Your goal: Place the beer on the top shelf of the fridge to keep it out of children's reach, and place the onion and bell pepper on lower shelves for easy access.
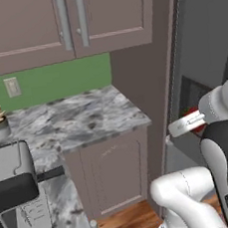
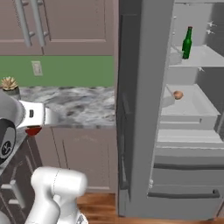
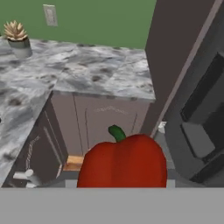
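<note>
Item: bell pepper point(image 3: 124, 161), clamped in my claw point(image 2: 33, 130) beside the bench point(image 1: 76, 120). Beer point(image 2: 187, 42) on top shelf point(image 2: 199, 59); onion point(image 2: 177, 94) on lower shelf. Final step, I judge: swing toward two o'clock into the fridge point(image 2: 140, 109), clearing the door.

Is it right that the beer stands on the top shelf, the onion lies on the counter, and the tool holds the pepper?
Not quite. The right base view shows the onion on a fridge shelf below the beer, not on the counter. The rest is right: the tool holds the pepper.
</note>
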